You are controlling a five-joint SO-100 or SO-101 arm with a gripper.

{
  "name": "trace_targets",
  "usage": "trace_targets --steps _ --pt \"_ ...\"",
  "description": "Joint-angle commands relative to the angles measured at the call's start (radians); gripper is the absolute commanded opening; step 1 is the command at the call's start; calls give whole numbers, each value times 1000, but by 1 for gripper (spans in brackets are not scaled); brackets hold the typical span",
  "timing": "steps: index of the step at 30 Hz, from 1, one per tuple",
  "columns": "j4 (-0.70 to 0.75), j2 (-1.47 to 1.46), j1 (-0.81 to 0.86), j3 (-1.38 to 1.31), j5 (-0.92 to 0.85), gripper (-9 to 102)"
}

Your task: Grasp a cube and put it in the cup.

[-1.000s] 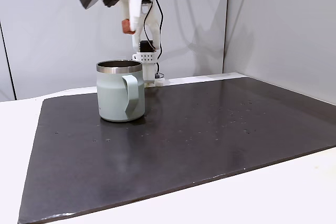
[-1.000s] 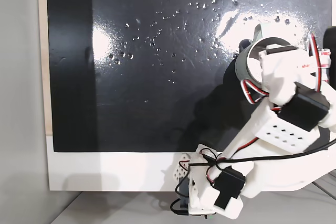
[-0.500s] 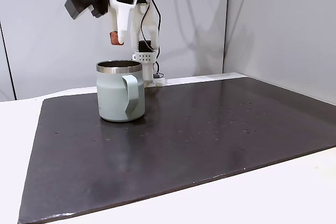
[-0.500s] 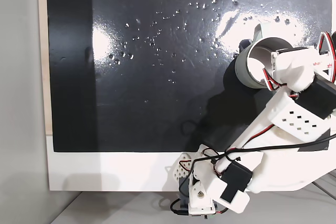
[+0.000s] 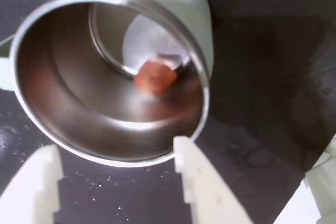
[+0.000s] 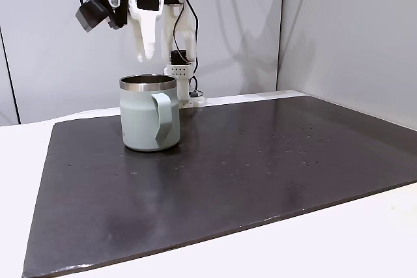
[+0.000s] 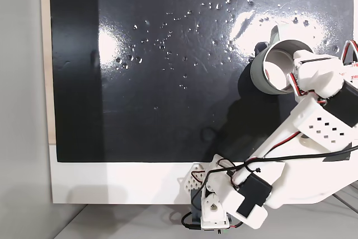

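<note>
Cube (image 5: 155,76) now inside cup (image 5: 197,19).

The white plastic robot arm (image 7: 291,160) is built from blocky 3D-printed links; in a fixed view, at the lower right of the frame, one link carries a grid of small dark square holes. Black box-shaped servo motors (image 7: 254,190) sit at the joints, one near the bottom centre of that frame. Thin black and red cables (image 7: 246,166) loop between the links. In another fixed view, at the upper left, a black camera housing (image 6: 91,16) juts from the wrist, and black wires (image 6: 190,11) trail down toward the perforated white base (image 6: 180,69). The wrist view shows two cream-white tapering gripper fingers (image 5: 202,182) along the bottom edge.
</note>
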Motion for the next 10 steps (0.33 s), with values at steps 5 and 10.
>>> trace_targets --steps 5,10 --pt "6 104 5 12 -12 23" --pt "6 155 -11 41 -20 23"
